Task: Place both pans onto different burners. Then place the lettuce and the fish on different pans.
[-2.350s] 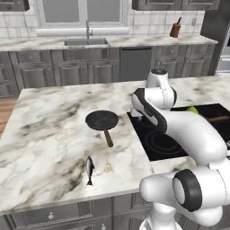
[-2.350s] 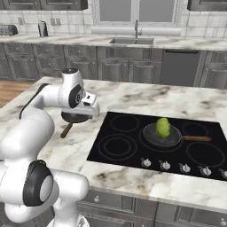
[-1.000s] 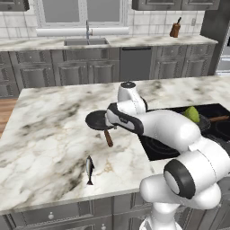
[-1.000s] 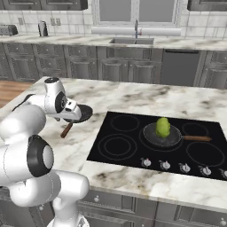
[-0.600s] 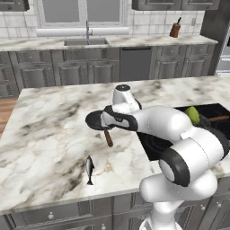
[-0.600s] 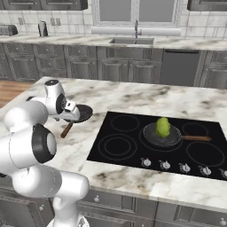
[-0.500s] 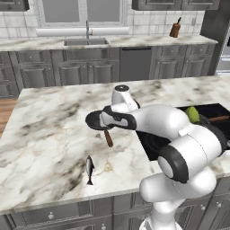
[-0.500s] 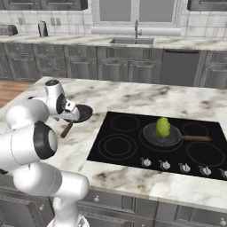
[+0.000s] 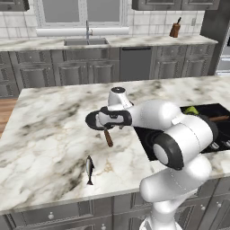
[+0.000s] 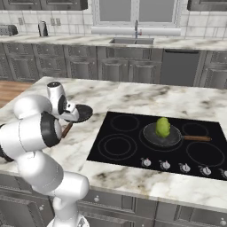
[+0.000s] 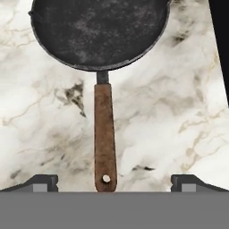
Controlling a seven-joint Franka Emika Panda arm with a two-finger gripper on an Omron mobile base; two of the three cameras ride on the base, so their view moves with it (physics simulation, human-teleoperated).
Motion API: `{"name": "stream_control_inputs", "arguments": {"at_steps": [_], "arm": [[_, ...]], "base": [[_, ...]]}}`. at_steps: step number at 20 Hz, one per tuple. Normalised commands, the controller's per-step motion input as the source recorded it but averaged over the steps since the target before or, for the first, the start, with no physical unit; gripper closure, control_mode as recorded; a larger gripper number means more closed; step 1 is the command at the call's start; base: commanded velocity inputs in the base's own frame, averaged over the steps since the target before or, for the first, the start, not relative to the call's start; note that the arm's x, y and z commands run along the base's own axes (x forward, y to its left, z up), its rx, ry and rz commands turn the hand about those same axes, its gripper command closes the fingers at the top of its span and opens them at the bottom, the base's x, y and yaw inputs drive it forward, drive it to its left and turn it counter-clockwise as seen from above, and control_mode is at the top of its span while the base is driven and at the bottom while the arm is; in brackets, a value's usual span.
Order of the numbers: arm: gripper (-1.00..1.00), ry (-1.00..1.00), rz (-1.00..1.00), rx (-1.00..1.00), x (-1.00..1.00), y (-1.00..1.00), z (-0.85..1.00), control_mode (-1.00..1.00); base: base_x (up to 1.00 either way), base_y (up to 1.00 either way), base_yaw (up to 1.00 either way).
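Left base view: the gripper (image 9: 109,127) hangs spread wide over the near frying pan (image 9: 93,120), holding nothing; the fish (image 9: 89,169) lies well below it on the marble counter (image 9: 40,134); right base view: the lettuce (image 10: 162,127) sits in the second pan (image 10: 153,138) on the cooktop (image 10: 128,150), far from the hand; hand view: the brown handle (image 11: 104,136) runs midway between the parted fingertips (image 11: 44,182).

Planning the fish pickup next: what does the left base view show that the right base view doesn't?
Left base view: the fish lying on the marble near the front edge. Right base view: the burner rings and the pan under the lettuce. Both: the other pan beside the cooktop, partly behind the arm.
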Motion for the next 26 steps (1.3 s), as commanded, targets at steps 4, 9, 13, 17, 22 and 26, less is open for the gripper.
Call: {"name": "stream_control_inputs", "arguments": {"at_steps": [4, 9, 13, 17, 22, 26], "arm": [[-1.00, 0.00, 0.00, 0.01, 0.09, 0.02, -0.23, -1.00], [-1.00, 0.00, 0.00, 0.00, 0.11, 0.01, -0.24, -1.00], [-1.00, 0.00, 0.00, 0.00, 0.14, 0.06, -0.17, -1.00], [-1.00, 0.00, 0.00, 0.00, 0.15, 0.10, -0.14, -1.00], [-1.00, 0.00, 0.00, 0.00, 0.14, 0.13, -0.16, -1.00], [-1.00, 0.00, 0.00, 0.00, 0.13, 0.13, -0.11, -1.00]], "base": [[0.00, 0.00, 0.00], [0.00, 0.00, 0.00], [0.00, 0.00, 0.00], [0.00, 0.00, 0.00], [0.00, 0.00, 0.00], [0.00, 0.00, 0.00]]}}
